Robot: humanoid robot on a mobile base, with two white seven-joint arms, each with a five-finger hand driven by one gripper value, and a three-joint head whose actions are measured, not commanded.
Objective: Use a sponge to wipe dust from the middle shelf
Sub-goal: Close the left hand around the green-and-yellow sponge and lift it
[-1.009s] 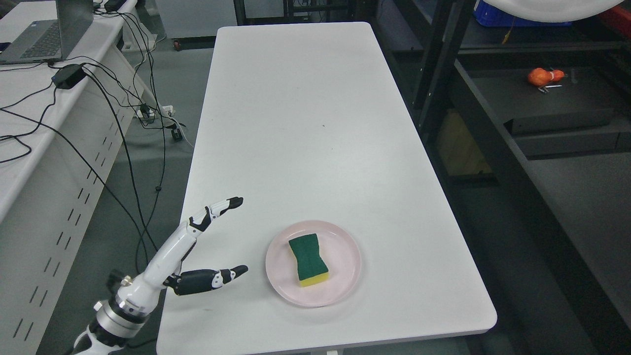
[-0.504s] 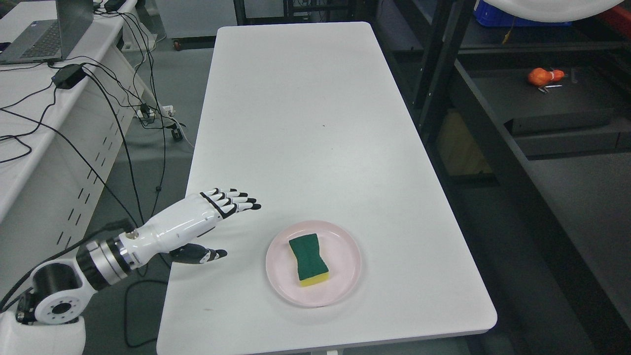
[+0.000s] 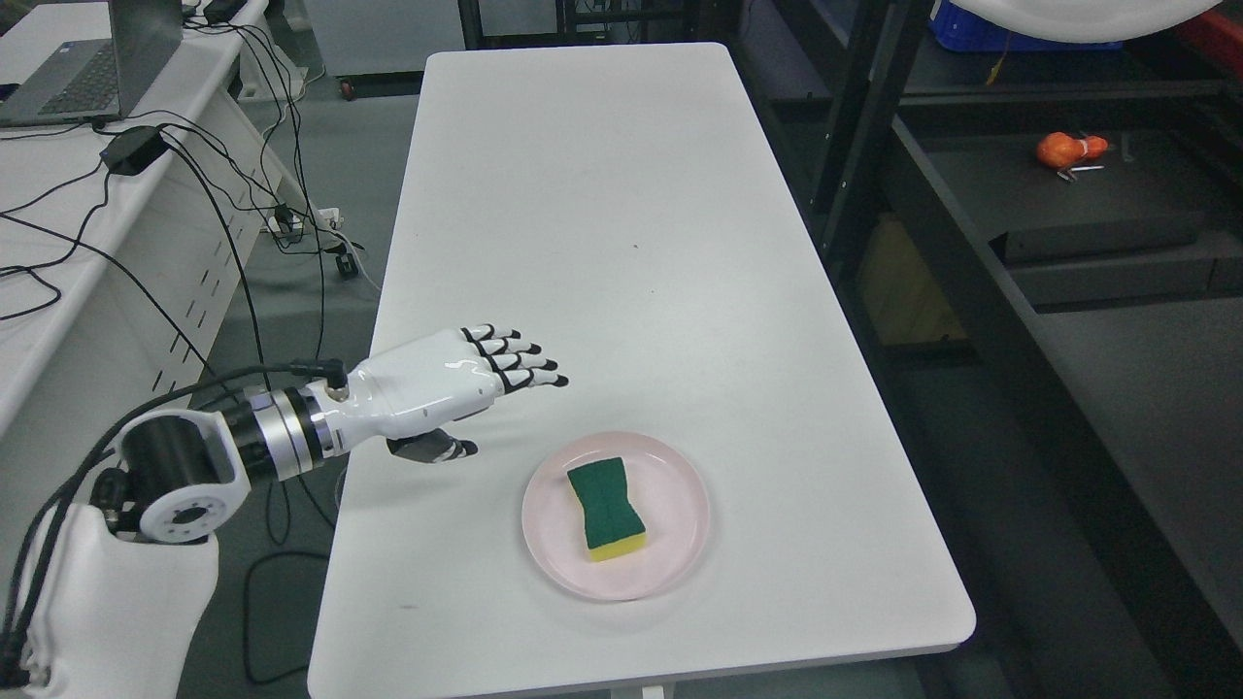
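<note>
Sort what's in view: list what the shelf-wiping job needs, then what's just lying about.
Needed: sponge, on the pink plate; black shelf; left hand, open.

Lying about: laptop, cables, orange object on the shelf.

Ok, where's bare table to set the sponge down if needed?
The whole far half of the table beyond the plate is bare, as is the strip between plate and right edge. Only the near left is taken: the open left hand hovers there. The sponge lies on the plate.
</note>
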